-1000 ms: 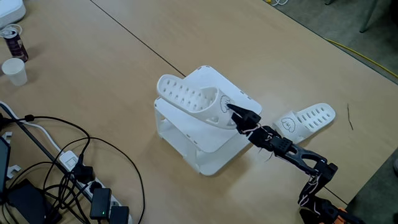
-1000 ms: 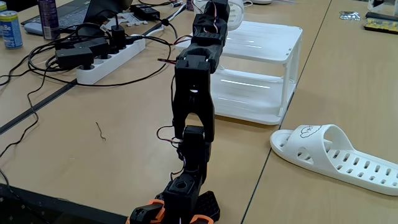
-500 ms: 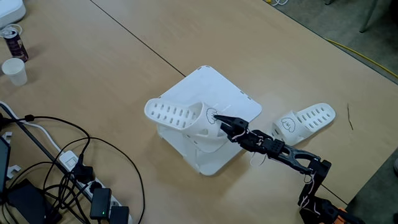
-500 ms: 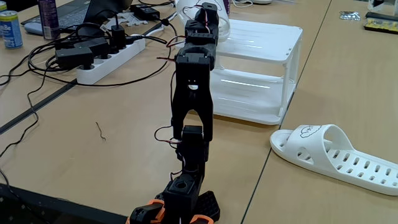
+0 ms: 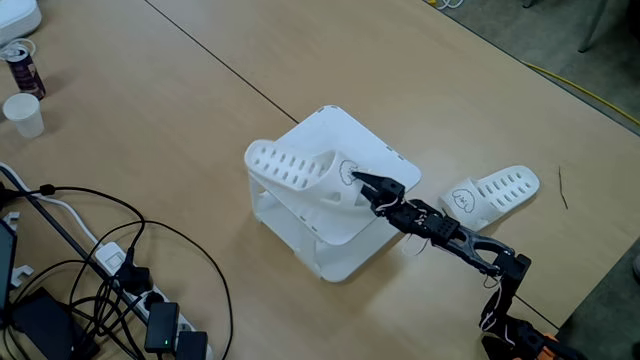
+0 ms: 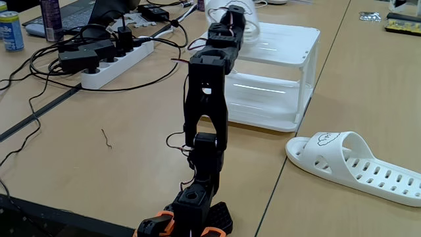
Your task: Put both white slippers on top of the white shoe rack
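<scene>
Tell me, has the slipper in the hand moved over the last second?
Yes. The held slipper swung out past the rack's left edge, then back over it.

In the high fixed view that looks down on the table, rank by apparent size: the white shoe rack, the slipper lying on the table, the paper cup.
1. white shoe rack, clearly largest.
2. slipper on the table.
3. paper cup, smallest.
None of these look close enough in size to confuse.
</scene>
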`<state>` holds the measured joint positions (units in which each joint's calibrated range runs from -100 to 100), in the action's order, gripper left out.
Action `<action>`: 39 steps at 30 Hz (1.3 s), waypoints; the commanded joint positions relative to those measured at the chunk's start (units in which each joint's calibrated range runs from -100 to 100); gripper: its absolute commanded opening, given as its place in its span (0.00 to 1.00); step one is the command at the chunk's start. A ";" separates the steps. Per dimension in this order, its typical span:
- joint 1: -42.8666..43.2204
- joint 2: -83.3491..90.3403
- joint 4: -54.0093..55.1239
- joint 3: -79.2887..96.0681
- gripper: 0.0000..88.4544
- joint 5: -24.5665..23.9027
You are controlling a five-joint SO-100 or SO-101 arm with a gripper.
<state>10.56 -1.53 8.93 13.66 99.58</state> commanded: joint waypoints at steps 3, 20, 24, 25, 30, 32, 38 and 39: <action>-0.28 1.65 0.22 -5.76 0.01 0.42; -2.26 1.82 0.22 -1.88 0.01 0.42; -2.01 1.82 0.22 -1.88 0.01 0.42; -1.93 1.82 0.22 -1.79 0.01 0.42; -1.93 1.90 0.22 -1.79 0.01 0.42; -1.43 1.90 0.22 -1.70 0.02 0.42; -0.28 1.90 0.22 -1.70 0.15 0.42; -0.28 1.90 0.22 -1.70 0.14 0.42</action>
<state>9.89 -1.53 8.93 13.66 99.58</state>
